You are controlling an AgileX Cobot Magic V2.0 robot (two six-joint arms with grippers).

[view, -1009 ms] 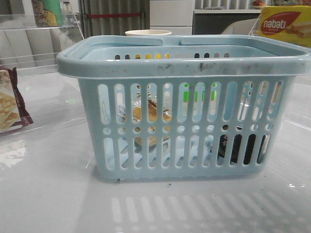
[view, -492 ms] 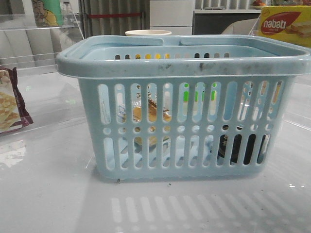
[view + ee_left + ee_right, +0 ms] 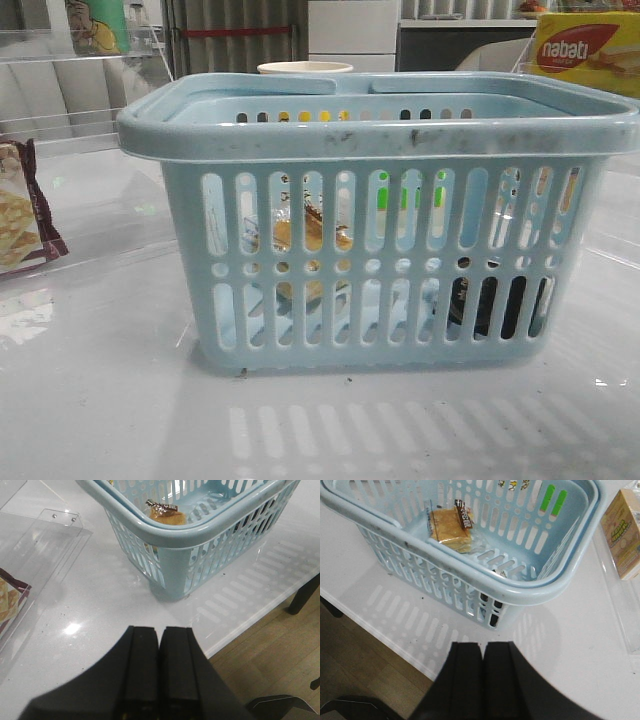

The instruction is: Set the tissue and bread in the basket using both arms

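Bright, even light (glossy table (image 3: 100,400) glare)

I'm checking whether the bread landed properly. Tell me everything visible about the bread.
The bread is a golden-brown block in a clear plastic bag with a dark label at one end. It sits inside the basket, leaning against a slotted wall rather than lying flat. From the front it shows only as tan patches behind the slots. Neither end effector touches it.
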